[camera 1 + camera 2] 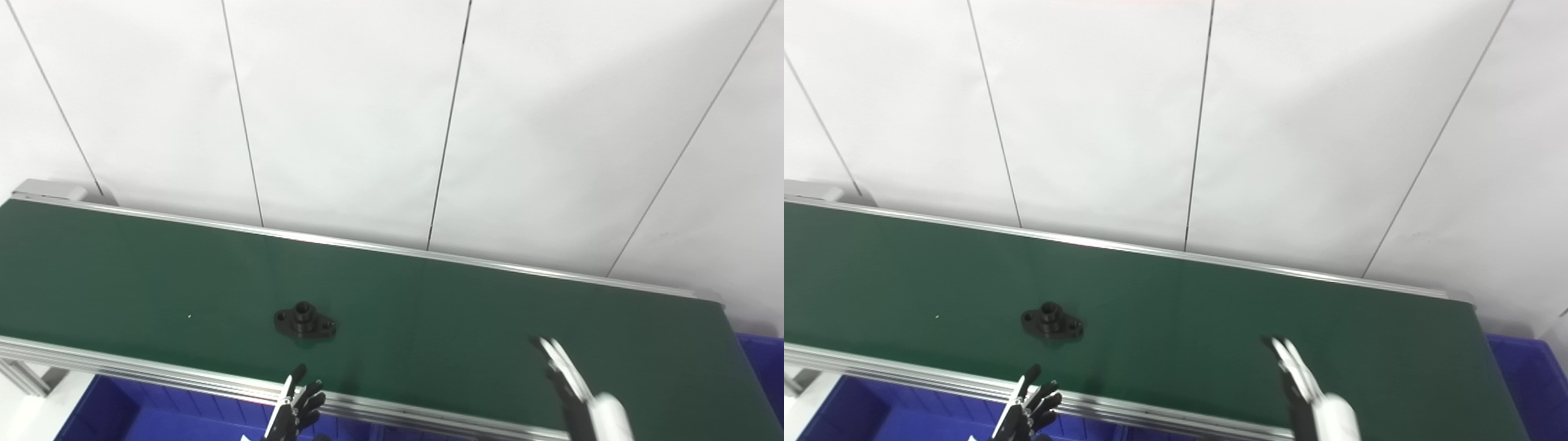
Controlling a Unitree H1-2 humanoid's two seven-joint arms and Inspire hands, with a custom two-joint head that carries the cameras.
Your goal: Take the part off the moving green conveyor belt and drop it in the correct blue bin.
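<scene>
One black flanged part (304,321) lies flat on the green conveyor belt (429,318), left of the belt's middle and nearer its front rail than its back rail. It has a raised round hub in the centre and an ear with a hole on each side. Nothing touches it.

At the far left, below the belt's front rail, a blue bin (128,410) sits under the belt's near edge; only part of its ribbed inside shows. A small white speck (189,316) marks the belt to the left of the part.

The left hand (296,406) rises from the bottom edge just in front of the belt's front rail, almost straight below the part and apart from it. Its dark fingers (298,375) point upward and are spread a little from one another, holding nothing.

Further right, the right hand (1304,392) reaches over the belt's front portion, well apart from the part. It is blurred; its pale fingers (1293,361) stretch out toward the belt's back rail, close together and empty, but whether they are fully straight I cannot tell.

At the far right, past the belt's end, the corner of a second blue bin (1528,373) shows beside the belt. Behind the belt stands a white panelled wall (392,110) with thin dark seams.
</scene>
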